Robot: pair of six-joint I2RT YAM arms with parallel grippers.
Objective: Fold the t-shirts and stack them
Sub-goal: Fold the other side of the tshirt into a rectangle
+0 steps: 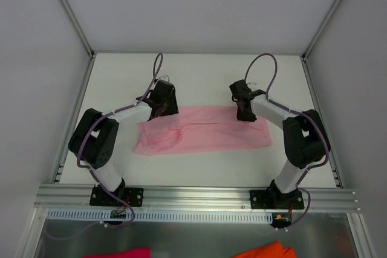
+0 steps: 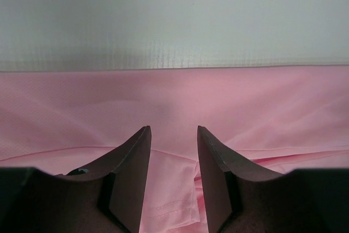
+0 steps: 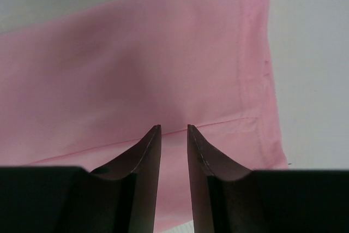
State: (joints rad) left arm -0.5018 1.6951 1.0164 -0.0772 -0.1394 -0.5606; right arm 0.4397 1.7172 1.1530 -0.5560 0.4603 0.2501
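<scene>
While both arms stand over the far long edge of the t-shirt [image 1: 205,132], the step in hand looks to me like taking that edge at its two ends for a further fold. On the left, my left end effector [image 2: 173,129] is released: jaws parted, nothing pinched that I can see, pink cloth showing in the gap, tips low over the shirt near its far left corner. To do this well it should drop straight down, catch every layer of the edge rather than the top one alone, and close together with the other side. My right end effector [image 3: 174,127] is likewise released, with the jaws a little narrower, poised over a fold line close to the stitched hem [image 3: 253,80] at the right end. It should bite inboard of that hem so the corner does not flop. Both should lift level and travel as a pair, or the strip will skew. The shirt is light pink and thin, and lies flat on the white counter [image 1: 199,77] between my arms as a long band. Its left end is rumpled with loose folds, the middle is mostly smooth, and the right end is squared and tidy.
</scene>
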